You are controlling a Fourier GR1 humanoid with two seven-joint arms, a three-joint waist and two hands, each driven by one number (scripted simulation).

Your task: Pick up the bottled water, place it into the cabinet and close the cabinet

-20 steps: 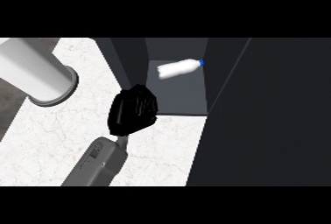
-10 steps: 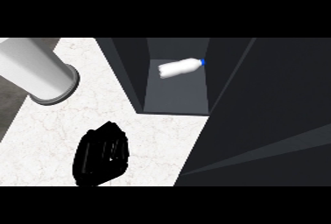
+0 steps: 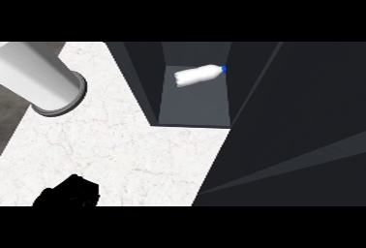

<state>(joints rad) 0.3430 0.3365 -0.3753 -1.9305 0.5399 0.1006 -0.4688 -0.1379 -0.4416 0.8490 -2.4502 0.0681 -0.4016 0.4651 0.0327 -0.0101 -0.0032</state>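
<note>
The bottle (image 3: 197,75) is laid on its side inside the cabinet (image 3: 193,109), so only closing remains. Below the cabinet, one hand (image 3: 68,193) is seen, nothing held; its finger posture cannot be told.

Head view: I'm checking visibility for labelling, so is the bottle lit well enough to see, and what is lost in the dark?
Head view: the bottle shows bright white against the grey cabinet floor; the dark panel at right shows little detail; the left hand is a black shape, fingers unreadable.
</note>
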